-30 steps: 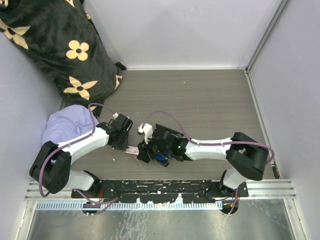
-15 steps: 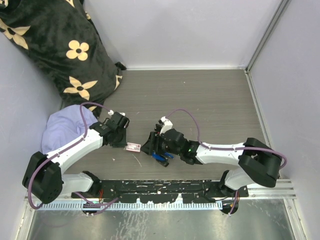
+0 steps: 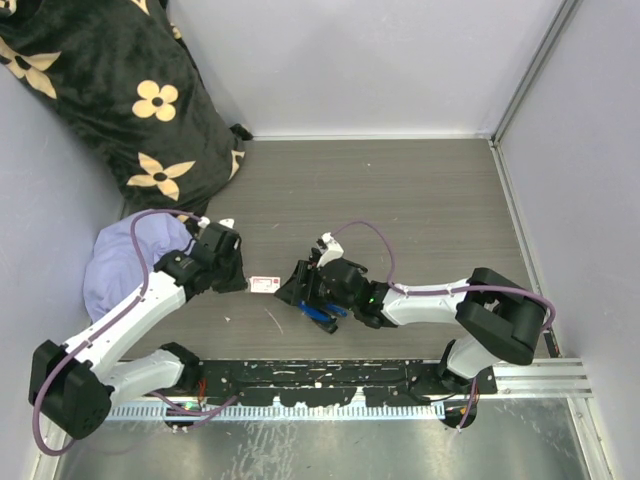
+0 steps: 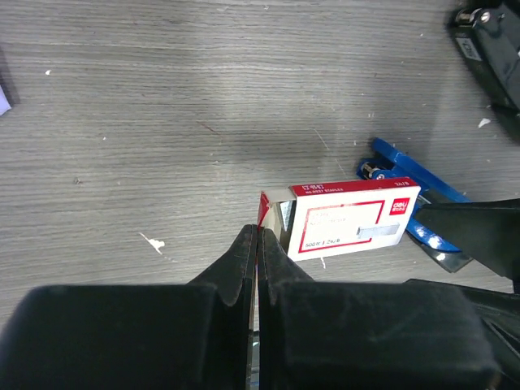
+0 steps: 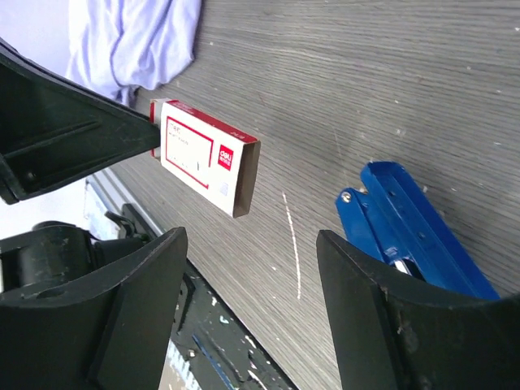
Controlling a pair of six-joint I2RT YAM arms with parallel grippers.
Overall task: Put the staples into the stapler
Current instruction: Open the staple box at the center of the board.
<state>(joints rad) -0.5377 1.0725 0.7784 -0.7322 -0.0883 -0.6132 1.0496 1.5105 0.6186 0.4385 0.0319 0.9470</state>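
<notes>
The staples (image 4: 349,215) are a small white box with a red border, seen in the left wrist view. My left gripper (image 4: 258,236) is shut on the red flap at its left end. From above, the staples (image 3: 264,285) sit just right of my left gripper (image 3: 243,283). In the right wrist view the staples (image 5: 207,154) hang above the table, their free end facing my right gripper (image 5: 248,244). That gripper stands open, with nothing between its fingers. The blue stapler (image 5: 414,227) lies open on the table beside its right finger. From above, the stapler (image 3: 322,312) lies under my right gripper (image 3: 295,290).
A lavender cloth (image 3: 130,260) is bunched at the left, below a black pillow with cream flowers (image 3: 110,90). White walls close the table in on three sides. A black rail (image 3: 320,380) carrying the arm bases runs along the near edge.
My left arm has drawn back to the left and carried the staples slightly away from the near edge. My right gripper has opened wider and shifted slightly.
</notes>
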